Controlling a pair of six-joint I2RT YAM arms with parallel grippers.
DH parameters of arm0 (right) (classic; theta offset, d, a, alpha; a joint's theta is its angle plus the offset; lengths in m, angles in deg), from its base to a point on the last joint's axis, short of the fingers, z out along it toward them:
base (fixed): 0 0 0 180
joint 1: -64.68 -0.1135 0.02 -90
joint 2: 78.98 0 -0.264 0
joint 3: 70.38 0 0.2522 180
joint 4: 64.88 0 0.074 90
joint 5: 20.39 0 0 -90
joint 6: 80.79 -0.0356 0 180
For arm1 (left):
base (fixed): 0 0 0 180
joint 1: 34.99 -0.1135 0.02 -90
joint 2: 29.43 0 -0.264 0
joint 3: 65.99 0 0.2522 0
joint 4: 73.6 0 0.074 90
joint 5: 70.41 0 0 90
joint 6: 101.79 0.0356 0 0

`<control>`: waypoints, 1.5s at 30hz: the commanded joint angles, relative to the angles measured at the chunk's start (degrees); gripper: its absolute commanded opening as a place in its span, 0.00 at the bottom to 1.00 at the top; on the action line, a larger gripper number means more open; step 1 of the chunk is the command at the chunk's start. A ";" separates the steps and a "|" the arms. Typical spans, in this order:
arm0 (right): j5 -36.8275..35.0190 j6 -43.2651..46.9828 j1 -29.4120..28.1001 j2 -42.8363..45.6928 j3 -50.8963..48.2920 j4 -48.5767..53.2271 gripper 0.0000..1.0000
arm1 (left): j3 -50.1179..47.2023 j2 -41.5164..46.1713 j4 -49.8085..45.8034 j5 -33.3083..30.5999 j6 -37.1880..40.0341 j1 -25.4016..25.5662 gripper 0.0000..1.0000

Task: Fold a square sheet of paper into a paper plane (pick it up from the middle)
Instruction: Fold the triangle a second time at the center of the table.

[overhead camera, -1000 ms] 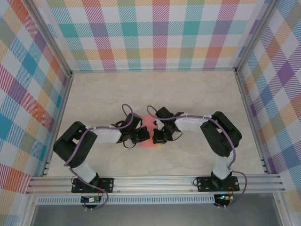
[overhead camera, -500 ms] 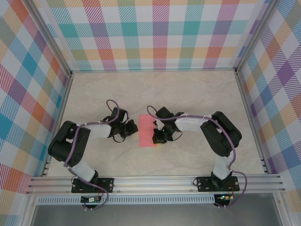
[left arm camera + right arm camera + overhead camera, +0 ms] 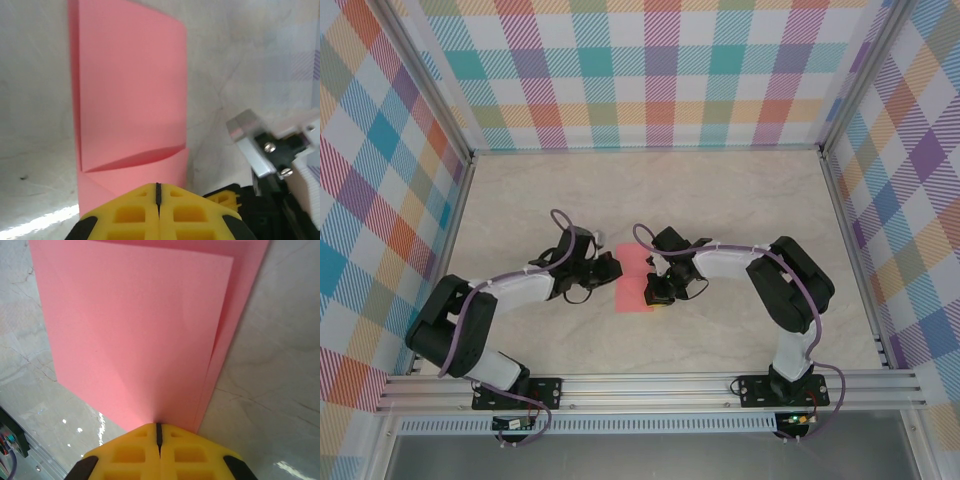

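Observation:
The salmon-pink sheet of paper [image 3: 632,285] lies on the table folded into a narrow rectangle, its upper layer a little offset from the lower one [image 3: 135,330]. In the left wrist view a low flap lifts near the paper's [image 3: 132,90] close end. My left gripper [image 3: 612,268] is shut, its yellow tips [image 3: 158,186] at the paper's left edge with nothing between them. Shut as well, my right gripper [image 3: 658,292] rests its tips [image 3: 158,425] on the paper's right side.
The marble-patterned tabletop [image 3: 740,200] is walled by checked panels, with an aluminium rail [image 3: 650,385] along the near edge. The two arms meet closely over the middle; the right gripper's body [image 3: 250,142] sits just beside the left fingertips.
The left gripper pulled back left off the paper, then came back to its left edge, a little farther up the table. The right gripper and the paper stayed put.

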 commanded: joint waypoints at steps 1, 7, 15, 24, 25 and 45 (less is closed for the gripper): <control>-2.97 -0.16 -0.85 -2.58 -2.64 5.68 0.05 | -0.58 -3.74 2.59 2.06 -0.82 1.58 0.05; -1.05 1.04 -0.90 -0.79 0.80 5.82 0.09 | -0.17 -8.04 5.26 0.75 -0.76 2.36 0.04; -0.03 1.80 -0.89 0.96 2.27 6.01 0.09 | -2.62 -8.24 10.33 -0.97 -1.35 2.35 0.05; 1.19 1.47 -0.89 1.72 7.86 4.56 0.09 | -4.41 -9.65 8.66 -1.49 -1.04 2.36 0.03; 1.50 1.44 -0.90 1.26 8.64 4.29 0.09 | -4.70 -9.52 8.53 -1.58 -1.03 2.36 0.03; 2.20 3.28 -1.59 -8.25 13.87 4.80 0.04 | -5.08 -10.54 4.35 -5.97 -1.83 2.62 0.01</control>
